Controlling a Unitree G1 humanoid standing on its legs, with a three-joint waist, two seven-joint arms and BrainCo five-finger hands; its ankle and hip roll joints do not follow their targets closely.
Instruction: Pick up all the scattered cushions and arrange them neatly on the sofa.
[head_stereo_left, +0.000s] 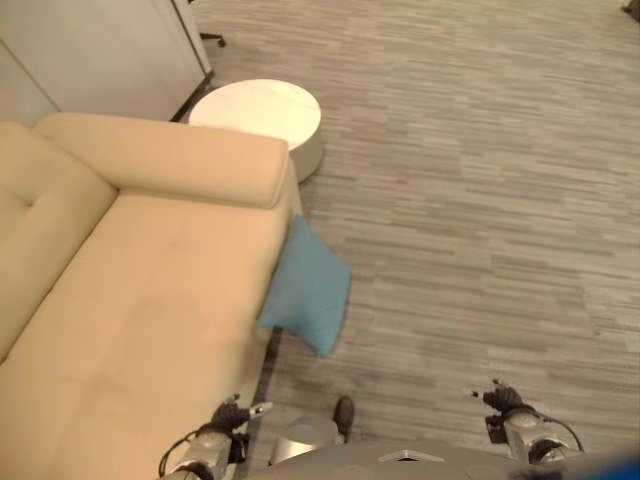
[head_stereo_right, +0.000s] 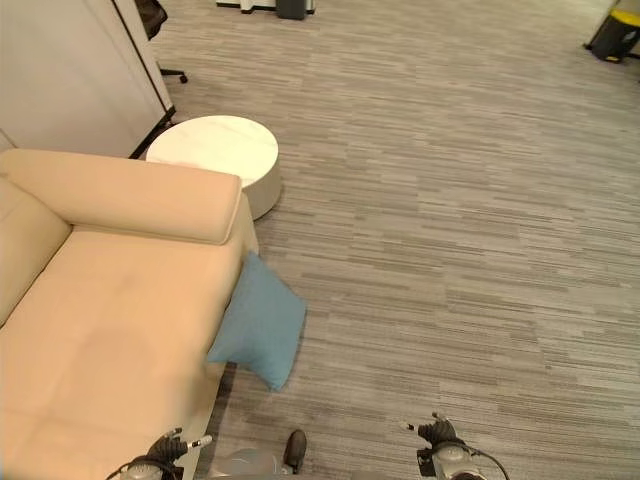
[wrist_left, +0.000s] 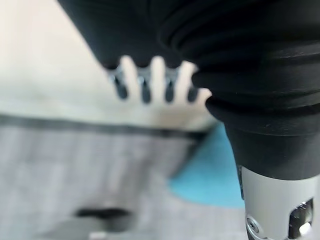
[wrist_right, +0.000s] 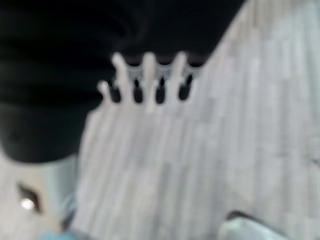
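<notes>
The grey striped floor (head_stereo_right: 480, 230) carries a blue cushion (head_stereo_right: 258, 325) leaning against the sofa (head_stereo_right: 110, 330).

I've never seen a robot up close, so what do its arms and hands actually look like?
Each robot hand has slim silver fingers with dark tips, standing in a row. The left robot hand and the right robot hand both emerge from a black ribbed cover over the wrist and the back of the hand. Below the left cover sits a smooth silver-grey metal arm segment with round fittings.

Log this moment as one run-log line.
blue cushion: on floor, leaning against sofa | left hand: open, empty | right hand: open, empty | pickup: not started
</notes>
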